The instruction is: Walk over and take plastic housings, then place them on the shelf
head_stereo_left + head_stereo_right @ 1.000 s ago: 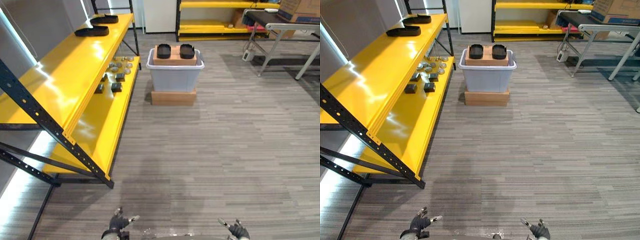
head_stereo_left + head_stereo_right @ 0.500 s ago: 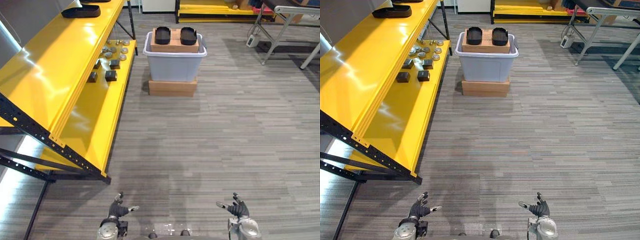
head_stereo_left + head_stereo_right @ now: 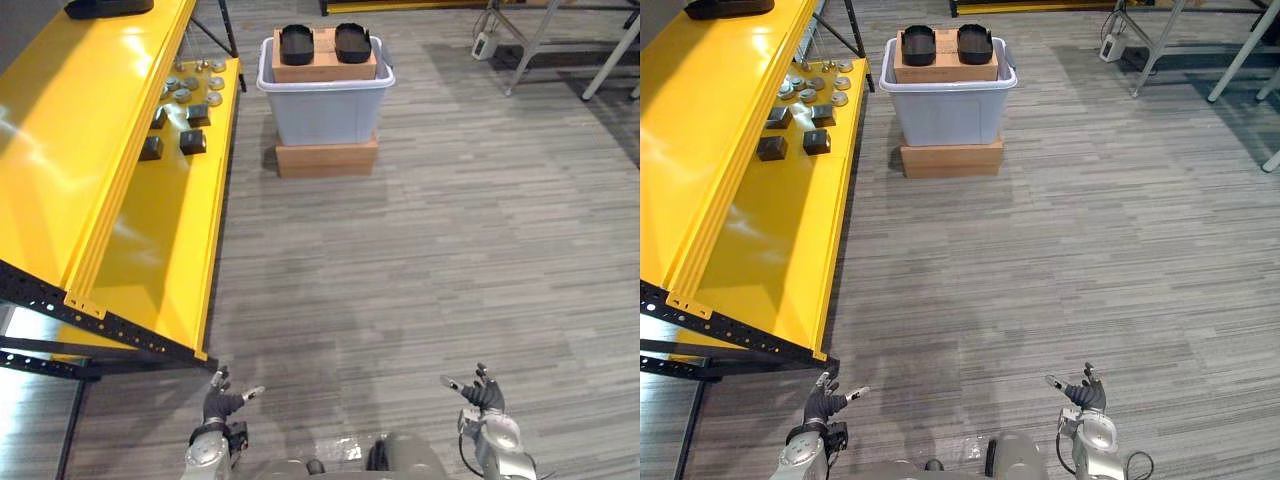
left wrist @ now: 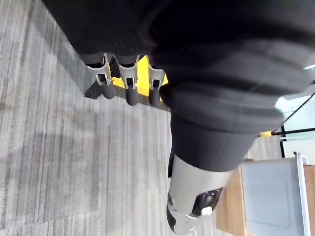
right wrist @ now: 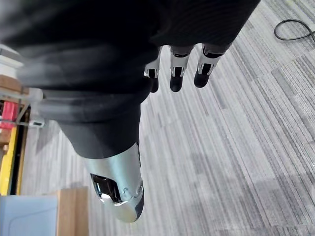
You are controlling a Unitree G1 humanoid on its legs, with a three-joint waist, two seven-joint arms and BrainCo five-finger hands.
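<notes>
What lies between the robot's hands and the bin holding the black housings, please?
Bare striped floor up to the bin of housings, seen in both eye views.

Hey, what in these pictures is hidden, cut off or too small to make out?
Grey bin: contents hidden by the cardboard box in its opening, eye views.
Black housing on the yellow shelf: cut off by the top edge, eye views.
Small parts on the lower board: too small to identify.
</notes>
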